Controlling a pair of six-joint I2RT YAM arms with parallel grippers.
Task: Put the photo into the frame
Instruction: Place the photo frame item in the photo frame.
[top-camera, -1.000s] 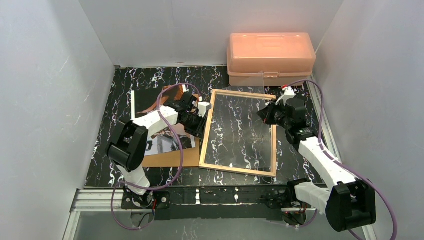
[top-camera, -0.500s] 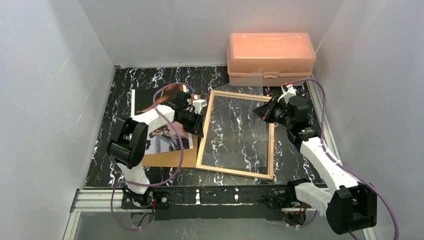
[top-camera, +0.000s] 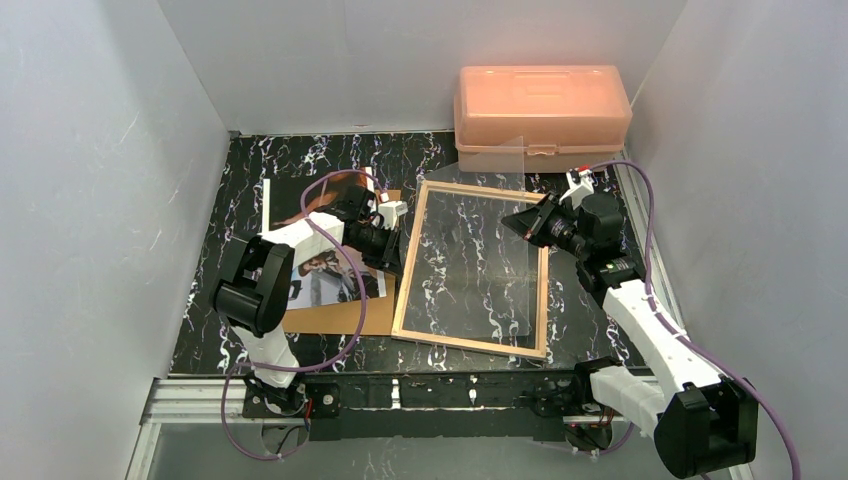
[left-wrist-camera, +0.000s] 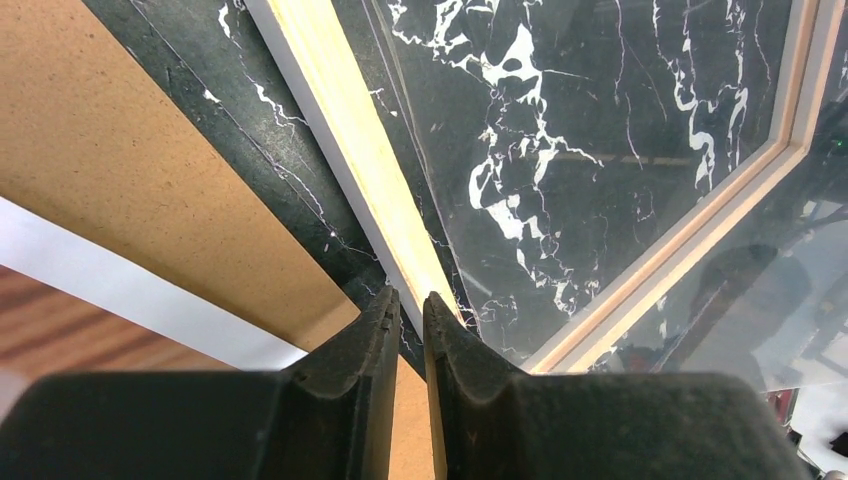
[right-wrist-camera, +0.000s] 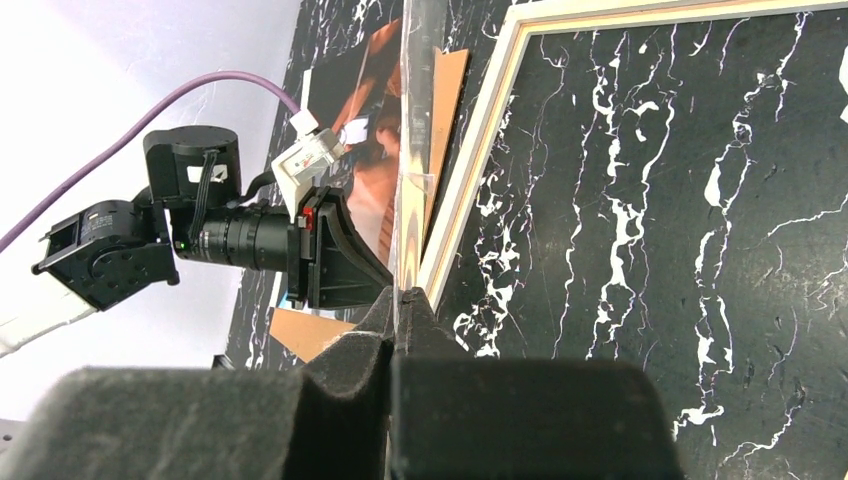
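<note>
The frame (top-camera: 466, 343) lies back up, light wood showing, in the middle of the table. My left gripper (top-camera: 397, 262) is nearly shut just beside the frame's left rail (left-wrist-camera: 340, 110), not gripping it (left-wrist-camera: 408, 300). The photo (top-camera: 318, 200) lies to the left on the brown backing board (top-camera: 340, 317), partly hidden by my left arm. My right gripper (top-camera: 523, 222) is shut on the clear pane (top-camera: 505, 160) and holds it tilted above the frame's right side. In the right wrist view the pane (right-wrist-camera: 413, 150) stands edge-on between my closed fingers (right-wrist-camera: 400, 295).
A translucent orange lidded box (top-camera: 540, 105) stands at the back right, just behind the frame. Grey walls close in the left, back and right. The backing board (left-wrist-camera: 120, 170) lies close to the frame's left rail.
The left gripper has drawn the frame a little to the left. The right gripper has risen and moved back with the pane, tilting it more steeply.
</note>
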